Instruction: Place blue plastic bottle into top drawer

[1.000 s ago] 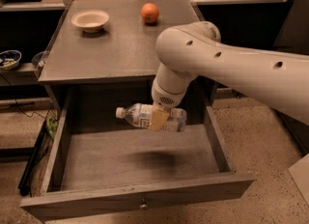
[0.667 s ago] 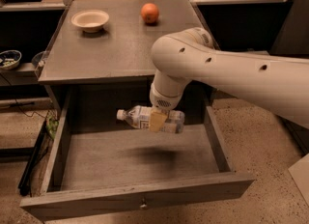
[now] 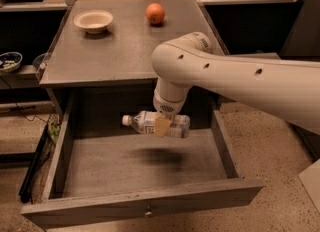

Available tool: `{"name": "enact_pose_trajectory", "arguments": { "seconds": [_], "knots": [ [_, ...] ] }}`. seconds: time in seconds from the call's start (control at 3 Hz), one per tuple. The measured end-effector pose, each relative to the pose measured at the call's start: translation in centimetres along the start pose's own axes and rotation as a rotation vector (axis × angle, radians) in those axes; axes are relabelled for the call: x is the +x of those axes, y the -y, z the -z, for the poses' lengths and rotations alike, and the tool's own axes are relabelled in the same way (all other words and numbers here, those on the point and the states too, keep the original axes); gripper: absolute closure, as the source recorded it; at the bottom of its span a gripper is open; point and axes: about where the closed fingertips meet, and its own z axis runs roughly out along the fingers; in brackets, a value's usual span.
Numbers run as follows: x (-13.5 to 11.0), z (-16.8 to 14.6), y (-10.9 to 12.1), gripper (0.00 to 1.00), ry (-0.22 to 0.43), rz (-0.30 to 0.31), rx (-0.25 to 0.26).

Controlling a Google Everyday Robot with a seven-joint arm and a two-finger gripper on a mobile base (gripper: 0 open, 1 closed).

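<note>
The blue plastic bottle (image 3: 150,123) lies on its side in mid-air, white cap to the left, held over the rear part of the open top drawer (image 3: 140,166). My gripper (image 3: 163,124) hangs from the white arm and is shut on the bottle's middle; one tan fingertip (image 3: 162,125) shows in front of the label. The bottle's shadow falls on the drawer floor below. The drawer is pulled fully out, with its front panel and small round knob (image 3: 148,211) at the bottom.
On the grey tabletop (image 3: 120,51) stand a cream bowl (image 3: 93,20) at back left and an orange (image 3: 155,13) at back centre. A shelf with a small patterned bowl (image 3: 9,61) is at the left. Speckled floor lies to the right.
The arm has shifted slightly left over the drawer. The bottle stays gripped at about the same height and place.
</note>
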Motion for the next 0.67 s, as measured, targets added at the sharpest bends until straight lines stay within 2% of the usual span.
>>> {"name": "enact_pose_trajectory", "arguments": {
  "seconds": [0.67],
  "knots": [
    [1.4,-2.7,-1.6,1.0,0.023,-0.071,-0.038]
  ]
}}
